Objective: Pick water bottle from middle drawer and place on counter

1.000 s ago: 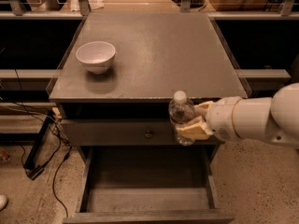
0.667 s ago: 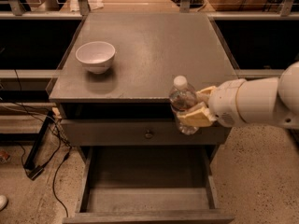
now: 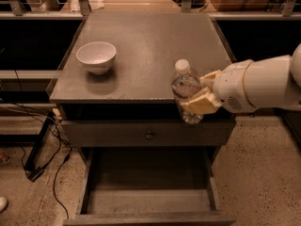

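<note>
The water bottle (image 3: 186, 89), clear with a white cap, is upright in my gripper (image 3: 200, 94). The gripper's tan fingers (image 3: 201, 105) are shut on the bottle's body from the right. The bottle hangs in the air at the front right edge of the counter (image 3: 146, 46), its cap over the counter's front strip and its base below the edge. The middle drawer (image 3: 148, 192) is pulled open below, its flat bottom bare. My white arm comes in from the right.
A white bowl (image 3: 96, 56) stands on the counter's left side. A closed drawer front with a round knob (image 3: 149, 135) is above the open drawer. Black cables (image 3: 44, 145) lie on the floor at the left. Shelving runs behind the counter.
My gripper has lifted the bottle upward and a little back, from in front of the closed drawer front to the height of the counter's front edge.
</note>
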`<state>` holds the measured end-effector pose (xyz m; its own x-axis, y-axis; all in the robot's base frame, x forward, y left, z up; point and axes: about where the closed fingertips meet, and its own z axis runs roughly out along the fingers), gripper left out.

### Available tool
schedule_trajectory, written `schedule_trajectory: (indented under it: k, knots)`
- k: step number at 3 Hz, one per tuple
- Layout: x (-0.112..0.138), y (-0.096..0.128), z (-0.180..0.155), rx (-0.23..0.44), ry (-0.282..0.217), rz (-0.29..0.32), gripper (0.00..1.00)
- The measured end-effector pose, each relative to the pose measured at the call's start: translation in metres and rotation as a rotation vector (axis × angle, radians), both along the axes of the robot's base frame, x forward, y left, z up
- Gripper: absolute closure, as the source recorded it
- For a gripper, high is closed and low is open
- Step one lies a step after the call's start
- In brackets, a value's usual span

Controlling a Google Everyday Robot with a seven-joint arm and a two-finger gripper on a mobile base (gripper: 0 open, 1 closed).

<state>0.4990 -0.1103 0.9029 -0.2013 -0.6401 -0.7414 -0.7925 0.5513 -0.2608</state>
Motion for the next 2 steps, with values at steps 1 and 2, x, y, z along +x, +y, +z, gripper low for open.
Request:
schedule_trajectory:
  k: [1, 2]
  knots:
    - [0.01, -0.005, 0.008, 0.029, 0.018, -0.013, 1.0]
    - [0.044, -0.022, 0.025, 0.052, 0.049, -0.036, 1.0]
